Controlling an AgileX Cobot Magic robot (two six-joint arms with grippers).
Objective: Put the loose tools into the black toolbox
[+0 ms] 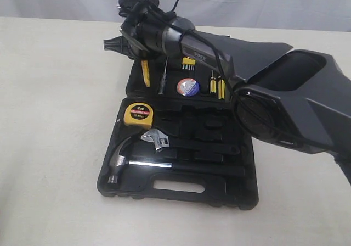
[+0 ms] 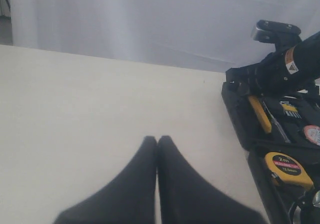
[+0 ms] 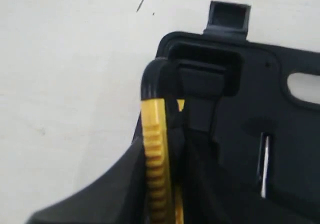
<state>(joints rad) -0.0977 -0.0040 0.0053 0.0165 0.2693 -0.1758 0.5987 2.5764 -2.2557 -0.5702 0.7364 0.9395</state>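
Black toolbox (image 1: pixel 181 194): lying open around the middle of the counter (image 1: pixel 55 119), slot handle facing the near edge, lid half toward the far edge.
Right gripper (image 3: pixel 162 141): reaching over the lid half, fingers pinching narrowly on the utility knife (image 3: pixel 152 154).
Utility knife: sitting at the lid half's left end, nearest the far edge, yellow ribbed side showing.
Tape measure (image 1: pixel 138 116): resting in the near half's far-left recess.
Tape roll (image 1: pixel 187 87): sitting mid-lid.
Left gripper (image 2: pixel 157 141): hovering over bare counter left of the toolbox, fingers pressing together, gripping nothing.
Hammer (image 1: pixel 123 155), wrench (image 1: pixel 159 140): lying in the near half.
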